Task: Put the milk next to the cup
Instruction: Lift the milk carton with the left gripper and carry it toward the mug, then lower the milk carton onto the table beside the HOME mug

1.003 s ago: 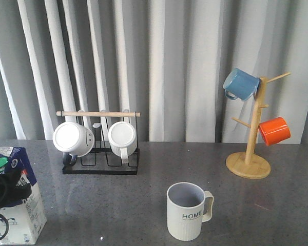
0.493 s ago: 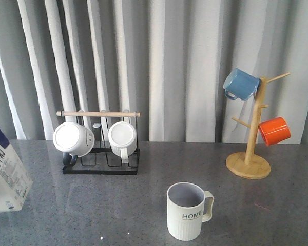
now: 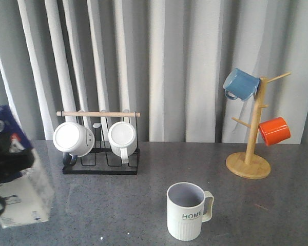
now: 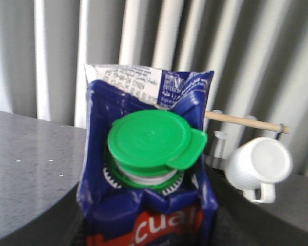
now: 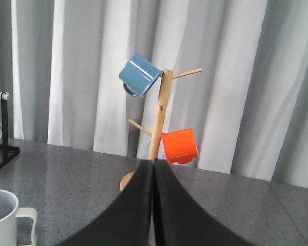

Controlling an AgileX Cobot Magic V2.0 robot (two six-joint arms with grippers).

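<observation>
The milk (image 3: pixel 21 190) is a blue-and-white carton at the table's far left, tilted and blurred by motion. My left gripper (image 3: pixel 1 163) is shut on its upper part. In the left wrist view the carton's green cap (image 4: pixel 150 141) and red label fill the space between the dark fingers (image 4: pixel 61 225). The cup (image 3: pixel 187 211), a ribbed white mug marked "HOME", stands at the front centre, well right of the milk. Its rim also shows in the right wrist view (image 5: pixel 1 215). My right gripper (image 5: pixel 153 171) is shut and empty, and is out of the front view.
A black wire rack (image 3: pixel 100 167) with two smooth white mugs (image 3: pixel 73 139) stands at the back left. A wooden mug tree (image 3: pixel 252 154) holds a blue mug (image 3: pixel 240 84) and an orange mug (image 3: pixel 273 130) at the back right. Grey curtains hang behind the table.
The milk stood at the left edge, then swung left almost out of view. Now it is higher and further right, tilted, in my left gripper. The cup has not moved.
</observation>
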